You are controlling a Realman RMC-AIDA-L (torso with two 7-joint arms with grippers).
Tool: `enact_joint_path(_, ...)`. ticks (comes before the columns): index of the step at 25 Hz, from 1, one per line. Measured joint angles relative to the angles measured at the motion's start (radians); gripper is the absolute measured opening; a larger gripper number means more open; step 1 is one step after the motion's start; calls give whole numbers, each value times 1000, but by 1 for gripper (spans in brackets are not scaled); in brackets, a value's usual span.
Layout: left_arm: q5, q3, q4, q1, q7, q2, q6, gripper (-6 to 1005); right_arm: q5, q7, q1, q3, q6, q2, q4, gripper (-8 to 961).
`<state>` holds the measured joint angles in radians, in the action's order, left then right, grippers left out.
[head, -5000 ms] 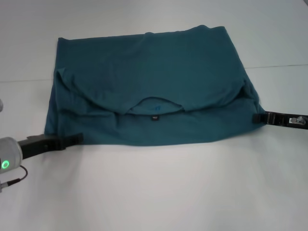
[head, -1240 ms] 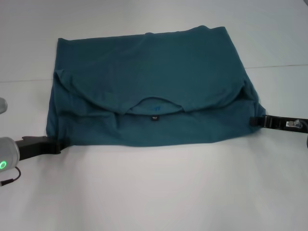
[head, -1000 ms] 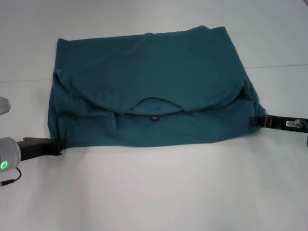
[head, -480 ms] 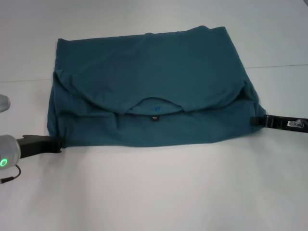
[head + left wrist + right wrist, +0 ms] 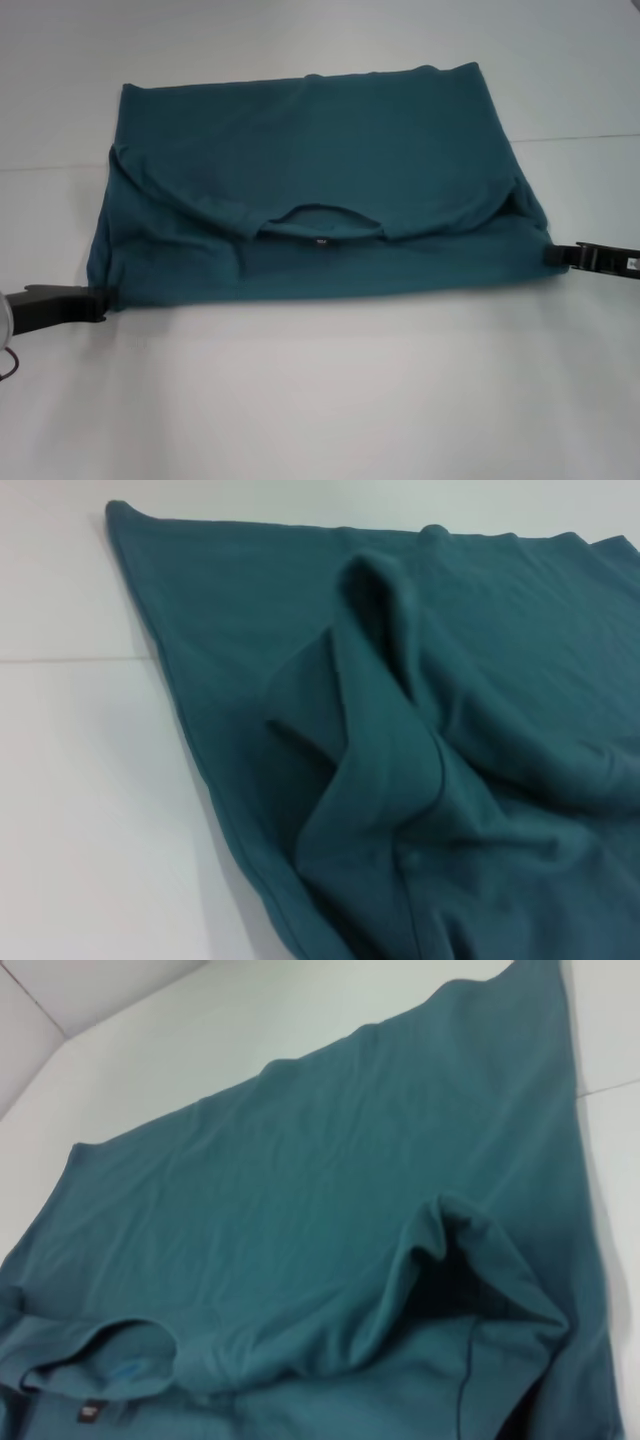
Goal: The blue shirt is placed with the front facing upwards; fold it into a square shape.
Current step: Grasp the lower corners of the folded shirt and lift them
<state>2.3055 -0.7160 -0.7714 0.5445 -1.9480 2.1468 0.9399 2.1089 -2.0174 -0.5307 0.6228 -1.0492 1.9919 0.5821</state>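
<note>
The blue shirt (image 5: pixel 310 170) lies flat on the white table, its back half folded forward over the chest, so no lettering shows. Its neckline opening and small black label (image 5: pixel 321 241) face me near the front edge. My left gripper (image 5: pixel 98 300) sits at the shirt's near left corner, shut on the fabric. At the near right corner my right gripper (image 5: pixel 553 257) is likewise shut on the cloth. The left wrist view shows bunched folds of the shirt (image 5: pixel 400 760). In the right wrist view the shirt (image 5: pixel 300 1210) shows a raised fold and the label (image 5: pixel 90 1413). Neither wrist view shows fingers.
The white table (image 5: pixel 330 400) stretches wide in front of the shirt and on both sides. A thin seam line (image 5: pixel 580 137) crosses the tabletop behind the right corner.
Both grippers have drawn outward, the left one leftward and the right one rightward. The shirt's near edge is now wider and tauter, and the folded layer lies flatter.
</note>
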Motion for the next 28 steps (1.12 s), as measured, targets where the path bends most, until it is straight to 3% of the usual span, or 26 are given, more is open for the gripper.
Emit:
enact_joint_path(14, -3, 11, -154, -87, -11, -5, 269, 23, -5, 88, 101, -50, -194, -12, 67, 36)
enact_joint_path(28, 27, 162, -246, -151, 60, -15, 653, 32, -4, 206, 233, -163, -437, -24, 107, 36)
